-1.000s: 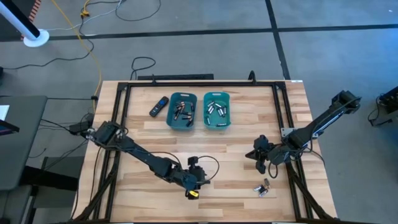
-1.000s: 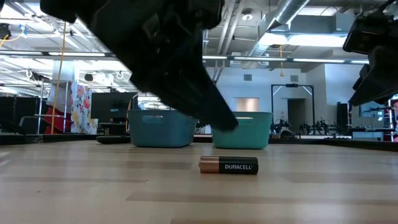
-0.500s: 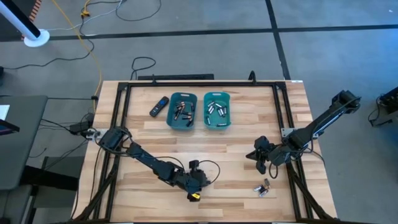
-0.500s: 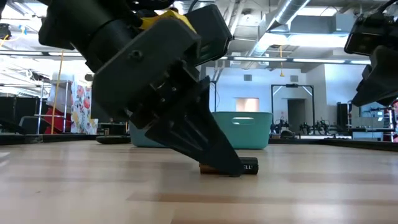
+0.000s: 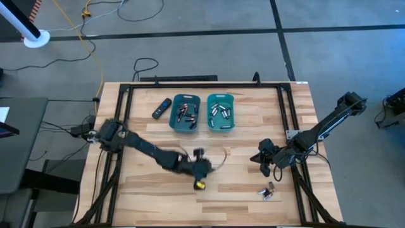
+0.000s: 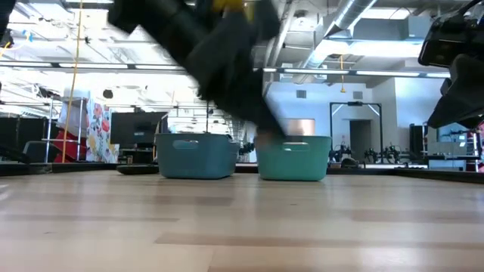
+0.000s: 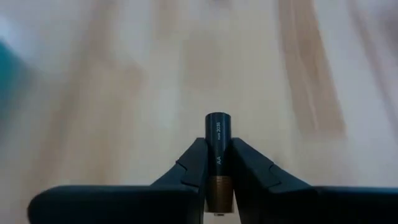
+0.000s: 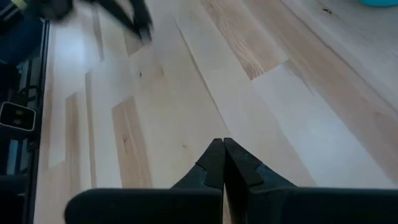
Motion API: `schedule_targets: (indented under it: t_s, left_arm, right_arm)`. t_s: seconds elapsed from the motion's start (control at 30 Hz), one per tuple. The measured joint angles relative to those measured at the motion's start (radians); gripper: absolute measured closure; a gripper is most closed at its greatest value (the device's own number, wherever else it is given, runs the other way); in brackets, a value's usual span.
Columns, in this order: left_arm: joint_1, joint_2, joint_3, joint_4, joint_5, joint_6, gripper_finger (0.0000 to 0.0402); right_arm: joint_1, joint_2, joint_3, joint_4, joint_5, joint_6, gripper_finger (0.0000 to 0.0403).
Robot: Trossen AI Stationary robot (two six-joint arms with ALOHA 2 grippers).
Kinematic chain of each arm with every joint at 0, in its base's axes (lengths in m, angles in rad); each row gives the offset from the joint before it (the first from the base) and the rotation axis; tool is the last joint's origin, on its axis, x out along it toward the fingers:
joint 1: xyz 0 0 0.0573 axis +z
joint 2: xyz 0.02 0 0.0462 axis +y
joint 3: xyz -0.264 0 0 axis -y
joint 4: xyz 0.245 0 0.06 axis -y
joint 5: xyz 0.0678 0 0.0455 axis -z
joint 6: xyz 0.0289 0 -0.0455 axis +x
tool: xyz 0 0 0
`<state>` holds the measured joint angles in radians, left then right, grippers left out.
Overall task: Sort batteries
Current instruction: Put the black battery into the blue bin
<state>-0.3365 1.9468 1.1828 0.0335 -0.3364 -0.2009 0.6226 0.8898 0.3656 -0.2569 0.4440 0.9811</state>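
I am the robot, and my left pincer (image 7: 216, 163) pinches a battery (image 7: 217, 149) tight between its two fingers. The battery is black with a copper end, and it sticks out past my fingertips. It is up in the air, above the bare wood of the table (image 5: 253, 142), near the front middle.

Now I need to carry it to the two teal bins at the back. The left bin (image 5: 184, 113) looks like it holds the dark batteries, and the right bin (image 5: 220, 112) the silvery ones, though they are tiny from up here and I can't be sure. So I think the left bin is the place for mine.

I should keep my squeeze steady, go straight over that bin, get low, and only then let go, so the battery can't bounce out.

My right pincer (image 8: 224, 163) waits over the right side of the table, pressed together with nothing in it. A few more batteries (image 5: 267, 190) lie close to it.
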Motion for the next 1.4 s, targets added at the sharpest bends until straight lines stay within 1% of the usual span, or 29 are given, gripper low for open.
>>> schedule_targets:
  t_s: [0.13,0.27,0.37,0.47,0.53,0.63,0.73,0.8,0.9,0.97,1.07,1.3,1.4]
  left_arm:
    - [0.095,-0.147,0.004,-0.019,0.000,0.077,0.0360]
    - [0.211,-0.297,0.004,-0.117,0.001,0.125,0.0360]
    - [0.306,-0.400,0.026,-0.228,-0.001,0.177,0.0360]
    - [0.402,-0.453,0.060,-0.345,0.001,0.261,0.0360]
    - [0.471,-0.465,0.082,-0.408,0.027,0.311,0.0360]
    - [0.584,-0.455,0.099,-0.490,0.107,0.355,0.0360]
    - [0.682,-0.405,0.099,-0.576,0.161,0.384,0.0360]
    - [0.736,-0.362,0.097,-0.622,0.205,0.392,0.0360]
    - [0.796,-0.300,0.097,-0.648,0.308,0.398,0.0360]
    - [0.812,-0.255,0.097,-0.651,0.335,0.425,0.0360]
    - [0.810,-0.197,0.097,-0.645,0.340,0.468,0.0360]
    - [0.811,-0.086,0.098,-0.649,0.340,0.471,0.0360]
    - [0.811,-0.051,0.099,-0.637,0.336,0.499,0.0360]
  right_arm:
    - [0.000,0.000,0.000,0.000,0.000,0.030,0.0383]
    - [-0.001,0.000,0.000,0.001,0.000,0.040,0.0383]
    - [-0.001,0.000,0.000,-0.001,0.000,0.040,0.0383]
    - [-0.003,0.000,0.000,0.000,0.001,0.040,0.0383]
    - [-0.010,0.000,0.000,-0.001,0.001,0.041,0.0383]
    - [-0.026,0.000,0.000,-0.001,0.002,0.043,0.0383]
    - [-0.049,0.000,0.000,-0.006,0.002,0.064,0.0383]
    - [-0.066,0.000,0.000,-0.009,0.002,0.086,0.0383]
    - [-0.090,0.000,0.000,-0.023,0.002,0.111,0.0383]
    - [-0.110,0.000,0.000,-0.039,0.002,0.128,0.0383]
    - [-0.139,0.000,0.000,-0.061,0.003,0.156,0.0382]
    - [-0.208,0.000,0.000,-0.081,0.003,0.161,0.0382]
    - [-0.236,0.000,0.000,-0.085,0.003,0.164,0.0382]
